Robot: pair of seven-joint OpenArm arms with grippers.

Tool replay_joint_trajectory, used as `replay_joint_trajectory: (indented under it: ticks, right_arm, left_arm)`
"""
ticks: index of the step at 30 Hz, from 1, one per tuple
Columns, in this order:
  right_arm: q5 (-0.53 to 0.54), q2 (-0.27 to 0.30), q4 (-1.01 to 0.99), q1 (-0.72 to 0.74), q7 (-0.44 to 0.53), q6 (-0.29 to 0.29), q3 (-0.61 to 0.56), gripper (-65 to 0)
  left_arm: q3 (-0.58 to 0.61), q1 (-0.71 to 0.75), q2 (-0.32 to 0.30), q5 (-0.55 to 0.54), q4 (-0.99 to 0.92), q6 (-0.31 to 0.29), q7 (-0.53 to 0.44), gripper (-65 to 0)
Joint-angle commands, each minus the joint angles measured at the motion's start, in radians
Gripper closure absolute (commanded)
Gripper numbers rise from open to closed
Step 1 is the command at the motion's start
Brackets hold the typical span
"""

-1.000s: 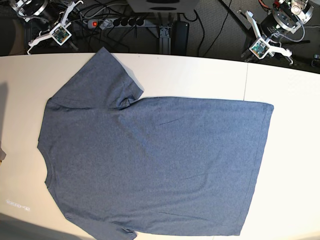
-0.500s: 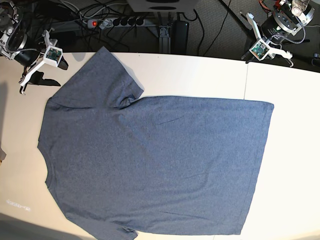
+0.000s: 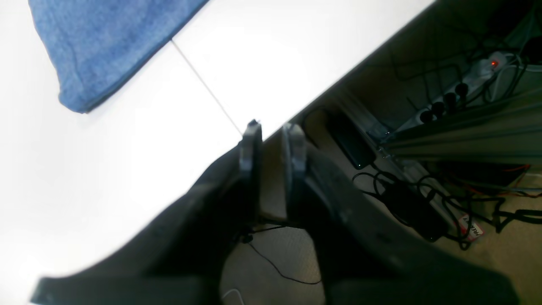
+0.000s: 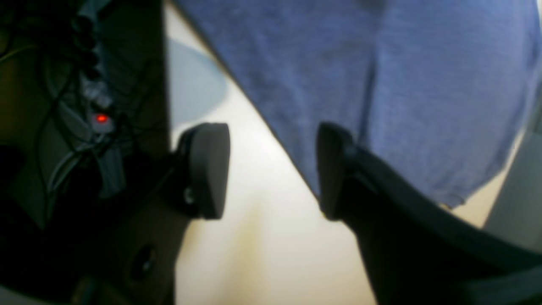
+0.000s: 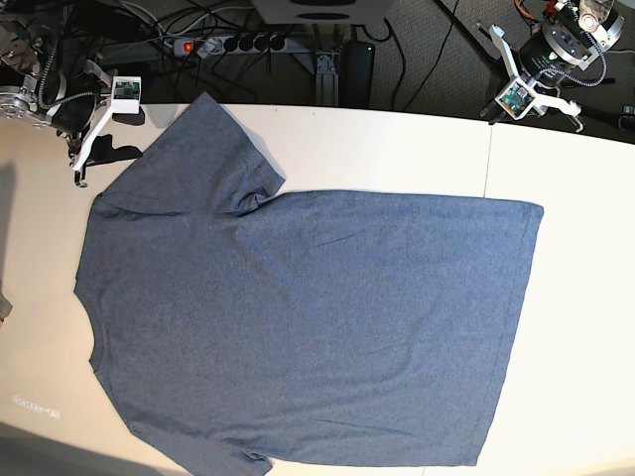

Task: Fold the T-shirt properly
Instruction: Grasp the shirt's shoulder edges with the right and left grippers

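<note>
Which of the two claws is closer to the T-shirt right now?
The right gripper: it hovers open beside the T-shirt at its sleeve. The left gripper hangs beyond the table's far edge, well off the hem corner.

The T-shirt (image 5: 298,317) runs off the base view's bottom edge; the right wrist view is blurred.

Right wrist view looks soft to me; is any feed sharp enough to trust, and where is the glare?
Right wrist view: blurred throughout, T-shirt weave smeared. Left wrist view: table blown out to white, dark fingers slightly soft. Base view: sharpest and evenly lit, T-shirt edges crisp.
</note>
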Motion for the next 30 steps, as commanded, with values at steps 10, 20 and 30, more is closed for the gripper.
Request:
replay_joint_trajectory:
  ticks: [10, 20, 30]
  right_arm:
    - [-0.05, 0.018, -0.06, 0.174, 0.007, 0.064, -0.233, -33.4]
    - [-0.049, -0.054, -0.152, 0.321, 0.007, 0.064, -0.429, -33.4]
    - [-0.042, -0.135, -0.225, 0.389, 0.007, 0.065, -0.5, -33.4]
  left_arm:
    - [-0.006, 0.011, -0.009, 0.008, 0.016, 0.0, -0.008, -12.4]
    - [-0.006, 0.011, -0.089, 0.024, 0.016, 0.0, -0.006, -12.4]
    - [-0.006, 0.011, -0.226, 0.194, 0.016, 0.034, -0.054, -27.6]
